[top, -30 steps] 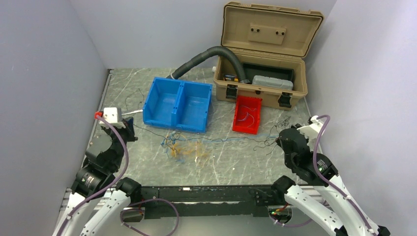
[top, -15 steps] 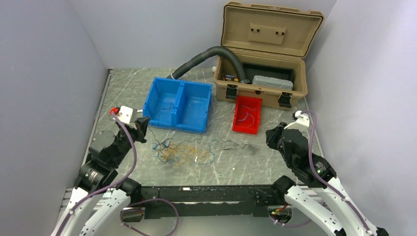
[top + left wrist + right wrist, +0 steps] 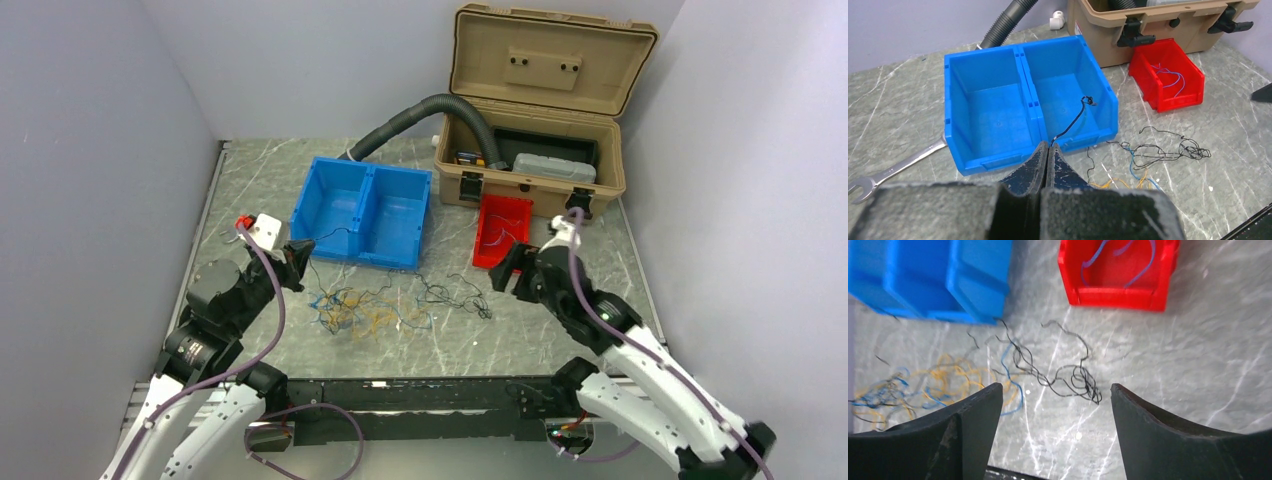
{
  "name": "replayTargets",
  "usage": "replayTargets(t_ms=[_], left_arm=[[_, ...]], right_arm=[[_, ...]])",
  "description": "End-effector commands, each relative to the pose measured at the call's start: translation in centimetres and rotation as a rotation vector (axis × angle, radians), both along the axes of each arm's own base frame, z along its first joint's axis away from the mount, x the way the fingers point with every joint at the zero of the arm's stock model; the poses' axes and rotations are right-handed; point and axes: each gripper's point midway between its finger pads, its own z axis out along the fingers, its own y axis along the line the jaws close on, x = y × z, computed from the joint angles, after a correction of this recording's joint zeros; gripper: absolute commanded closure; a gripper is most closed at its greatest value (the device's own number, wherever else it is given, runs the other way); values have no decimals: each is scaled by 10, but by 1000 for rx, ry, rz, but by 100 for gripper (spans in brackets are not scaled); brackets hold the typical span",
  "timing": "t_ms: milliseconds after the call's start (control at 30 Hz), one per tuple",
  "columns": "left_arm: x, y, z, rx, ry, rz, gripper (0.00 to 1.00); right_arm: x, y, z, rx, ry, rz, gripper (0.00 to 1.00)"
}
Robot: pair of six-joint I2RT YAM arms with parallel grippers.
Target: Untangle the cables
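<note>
While the left hand (image 3: 1047, 150) has its fingers pressed together on one black cable (image 3: 1075, 117), which sticks out from the fingertips into the air, its free end well above the blue bin (image 3: 993, 70), the right hand (image 3: 1055, 405) hangs with fingers wide apart and empty, well above and to one side of a loose black knot (image 3: 1075, 380). A few blue strands lie in the red bin (image 3: 1113, 295) beyond the right hand, so some sorting looks done. Most of the cables (image 3: 360, 308), yellow-orange, blue and black, lie heaped between the two hands, so I judge the bulk is left. The bench (image 3: 250, 190) is flat grey marbled stone. Plain pale walls (image 3: 100, 150) close it in, and an open tan toolbox (image 3: 550, 60) with a grey hose (image 3: 400, 125) stands beyond the bins.
</note>
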Motion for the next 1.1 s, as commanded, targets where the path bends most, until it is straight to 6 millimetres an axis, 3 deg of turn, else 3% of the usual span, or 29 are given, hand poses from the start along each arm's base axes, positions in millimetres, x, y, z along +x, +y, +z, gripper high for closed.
replayTargets(t_ms=[0, 100, 233, 333, 533, 733, 867, 1067], left_arm=[[-1, -1, 21, -14, -66, -13, 100], [-1, -1, 21, -14, -67, -13, 100], [-2, 0, 21, -12, -66, -13, 100], [-2, 1, 22, -14, -70, -8, 100], [-2, 0, 21, -15, -69, -10, 100], [-2, 1, 21, -14, -65, -6, 100], [-2, 2, 21, -15, -68, -4, 100], [-4, 4, 22, -17, -75, 3, 100]], right_arm=[[4, 39, -33, 110, 142, 55, 16], [6, 31, -60, 160, 282, -149, 6], [0, 41, -85, 312, 391, -293, 0], [4, 52, -89, 403, 389, -335, 0], [1, 75, -104, 396, 461, -345, 0], [6, 86, -118, 388, 470, -410, 12], [20, 80, -118, 364, 421, -489, 24], [35, 71, -121, 299, 388, -555, 29]])
